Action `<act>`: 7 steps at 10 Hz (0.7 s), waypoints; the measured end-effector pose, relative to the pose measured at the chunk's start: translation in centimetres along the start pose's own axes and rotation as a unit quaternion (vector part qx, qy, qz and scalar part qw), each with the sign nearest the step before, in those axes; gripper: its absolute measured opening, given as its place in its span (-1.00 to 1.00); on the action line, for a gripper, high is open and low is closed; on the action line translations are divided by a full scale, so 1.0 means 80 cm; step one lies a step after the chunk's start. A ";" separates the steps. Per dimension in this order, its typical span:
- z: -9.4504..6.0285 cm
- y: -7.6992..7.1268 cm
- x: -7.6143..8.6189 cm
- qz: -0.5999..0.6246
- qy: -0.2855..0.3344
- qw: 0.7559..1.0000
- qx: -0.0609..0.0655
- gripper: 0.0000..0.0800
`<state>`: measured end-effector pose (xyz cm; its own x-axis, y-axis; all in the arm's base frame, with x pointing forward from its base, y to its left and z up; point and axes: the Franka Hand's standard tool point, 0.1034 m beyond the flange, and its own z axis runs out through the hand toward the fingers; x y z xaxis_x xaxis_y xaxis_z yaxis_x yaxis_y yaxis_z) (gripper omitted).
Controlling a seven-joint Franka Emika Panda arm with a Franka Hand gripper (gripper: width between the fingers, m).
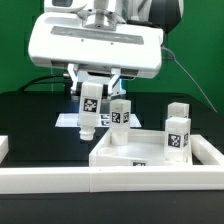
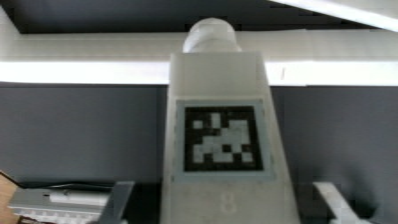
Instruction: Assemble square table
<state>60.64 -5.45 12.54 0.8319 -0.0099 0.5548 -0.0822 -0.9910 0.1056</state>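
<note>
The white square tabletop (image 1: 140,152), with its raised rim, lies at the front, right of centre in the exterior view. Three white legs stand upright on it, one at its far left corner (image 1: 120,113) and two on its right side (image 1: 178,131). My gripper (image 1: 92,95) hangs behind the slab's left end, shut on a fourth tagged leg (image 1: 88,116). That leg is slightly tilted, with its lower end close above the black table. In the wrist view this leg (image 2: 222,100) fills the middle between my gripper (image 2: 226,206) fingers, and its round peg (image 2: 210,35) points away.
A long white border bar (image 1: 110,182) runs along the front edge, with another white piece (image 1: 3,147) at the exterior view's left. A green backdrop stands behind the black table. A white band (image 2: 80,60) crosses the wrist view beyond the leg.
</note>
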 end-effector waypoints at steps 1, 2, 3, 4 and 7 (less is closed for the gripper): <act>0.000 0.000 0.000 0.000 0.000 1.000 0.000 -0.27; 0.000 0.000 -0.001 0.000 -0.001 1.000 0.000 -0.27; 0.001 0.008 -0.003 0.018 -0.008 1.000 0.001 -0.27; 0.000 0.002 -0.002 0.029 -0.008 1.000 0.006 -0.27; 0.000 -0.006 -0.004 0.037 -0.010 0.999 0.011 -0.27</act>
<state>60.39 -4.94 12.32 0.8344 -0.0848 0.5446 -0.1314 -0.9902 0.0471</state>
